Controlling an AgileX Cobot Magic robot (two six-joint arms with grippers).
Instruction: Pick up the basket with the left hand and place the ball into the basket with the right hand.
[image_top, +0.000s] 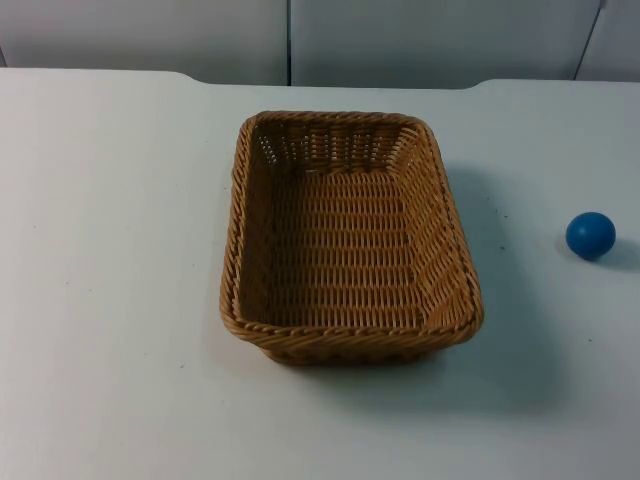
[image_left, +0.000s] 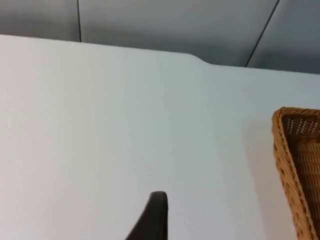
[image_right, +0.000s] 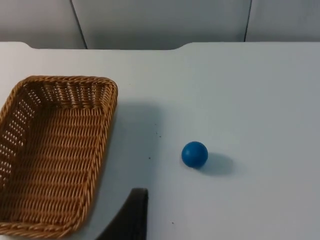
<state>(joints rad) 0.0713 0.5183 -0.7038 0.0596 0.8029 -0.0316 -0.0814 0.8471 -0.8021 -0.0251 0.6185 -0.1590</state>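
The wicker basket looks light and stiff; I am not holding its rim. The ball probably rolls easily. I cannot tell either pincer's opening.

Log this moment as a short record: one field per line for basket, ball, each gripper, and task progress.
basket: brown wicker basket, rectangular, standing on the white table, nothing in it
ball: blue ball, on the table to the basket's right, apart from it
left gripper: one black fingertip over bare table left of the basket, holding nothing
right gripper: one black fingertip over the table between basket and ball, holding nothing
progress: basket not lifted, ball not picked up
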